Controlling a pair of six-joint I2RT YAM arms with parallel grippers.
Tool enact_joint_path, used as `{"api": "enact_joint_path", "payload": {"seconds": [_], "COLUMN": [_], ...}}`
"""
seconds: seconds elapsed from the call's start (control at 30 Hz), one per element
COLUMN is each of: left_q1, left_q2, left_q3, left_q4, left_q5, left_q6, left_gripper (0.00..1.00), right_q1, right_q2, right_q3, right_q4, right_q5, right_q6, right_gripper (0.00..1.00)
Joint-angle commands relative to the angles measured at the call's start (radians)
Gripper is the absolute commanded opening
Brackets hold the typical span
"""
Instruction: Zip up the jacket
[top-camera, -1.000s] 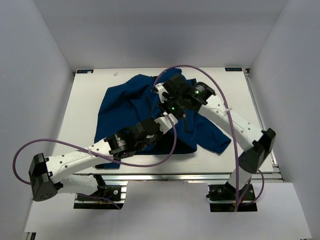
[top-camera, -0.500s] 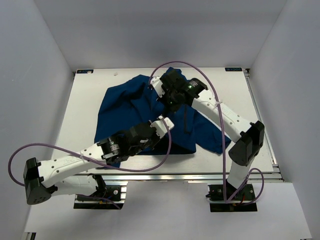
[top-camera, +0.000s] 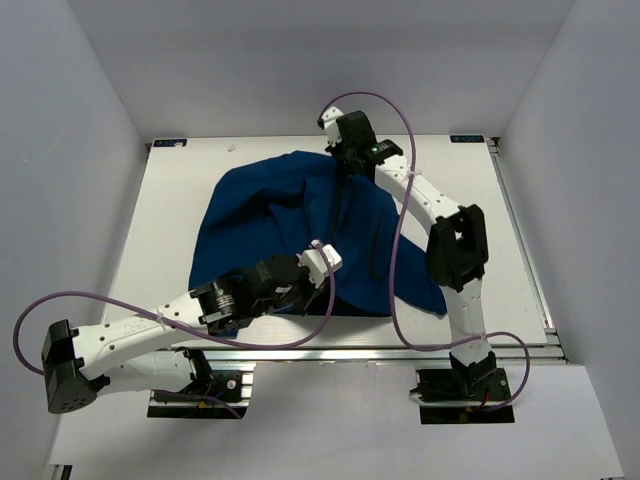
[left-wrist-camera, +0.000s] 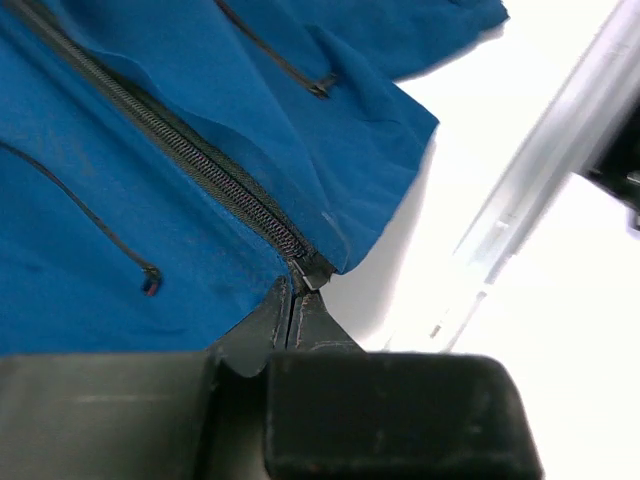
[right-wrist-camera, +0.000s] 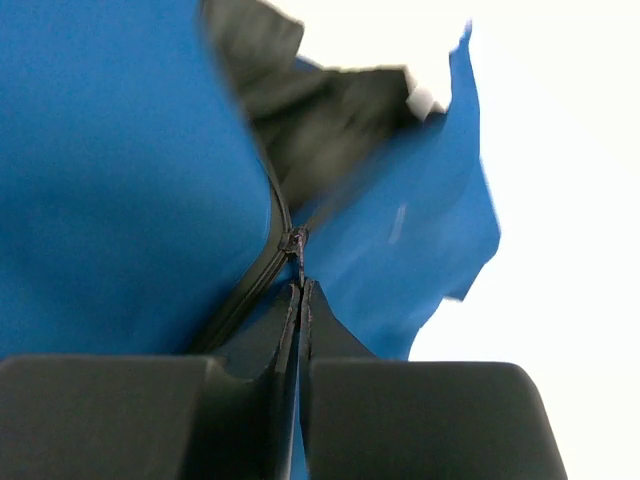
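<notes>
The royal-blue jacket (top-camera: 262, 222) lies spread on the white table (top-camera: 165, 215), its dark zipper (top-camera: 336, 212) running from collar to hem. My left gripper (top-camera: 304, 282) sits at the near hem. In the left wrist view this gripper (left-wrist-camera: 293, 292) is shut on the bottom end of the zipper (left-wrist-camera: 190, 160), whose teeth are joined above it. My right gripper (top-camera: 346, 166) is at the collar near the far edge. Seen from the right wrist, it (right-wrist-camera: 300, 286) is shut on the pull tab of the slider (right-wrist-camera: 295, 241), with dark lining (right-wrist-camera: 320, 125) showing beyond.
An aluminium rail (left-wrist-camera: 520, 200) runs along the table's near edge, just right of the hem. Purple cables (top-camera: 398, 240) loop over the jacket and off the front. A pocket zip (left-wrist-camera: 318, 88) and a drawcord end (left-wrist-camera: 149, 282) lie on the jacket front. White walls enclose the table.
My right gripper has travelled from mid-jacket to the collar at the far edge, drawing the slider along the zipper. The jacket front has stretched out straighter. My left gripper stays at the hem.
</notes>
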Motion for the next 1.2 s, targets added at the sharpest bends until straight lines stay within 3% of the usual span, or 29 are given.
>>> {"api": "enact_joint_path", "payload": {"seconds": [0.0,0.13,0.17,0.33,0.4,0.73,0.93,1.17], "left_q1": [-0.028,-0.028,-0.028,-0.028,-0.028,-0.032,-0.032,-0.032], "left_q2": [-0.023,-0.036,-0.037,-0.051,-0.057,-0.034,-0.160,-0.200], "left_q3": [-0.024,-0.034,-0.037,-0.036,-0.041,-0.031,-0.123,-0.232], "left_q4": [-0.018,-0.029,-0.037,-0.146,-0.146,-0.216,-0.330,-0.377], "left_q5": [0.247,0.316,0.321,0.313,0.329,0.424,0.510,0.632], "left_q6": [-0.096,-0.133,-0.148,-0.234,-0.239,-0.311,-0.478,-0.630], "left_gripper": [0.00,0.00,0.00,0.00,0.00,0.00,0.00,0.00], "right_q1": [-0.091,-0.121,-0.128,-0.173,-0.183,-0.275,-0.313,-0.367], "right_q2": [0.038,0.134,0.153,0.303,0.351,0.403,0.463,0.469], "right_q3": [0.117,0.194,0.168,0.349,0.357,0.401,0.452,0.443], "right_q4": [0.352,0.489,0.658,0.743,0.854,1.029,1.067,1.084], "right_q5": [0.147,0.194,0.239,0.205,0.202,0.113,0.066,0.035], "right_q6": [0.001,-0.050,-0.074,-0.079,-0.084,-0.038,-0.108,0.025], "right_gripper": [0.00,0.00,0.00,0.00,0.00,0.00,0.00,0.00]}}
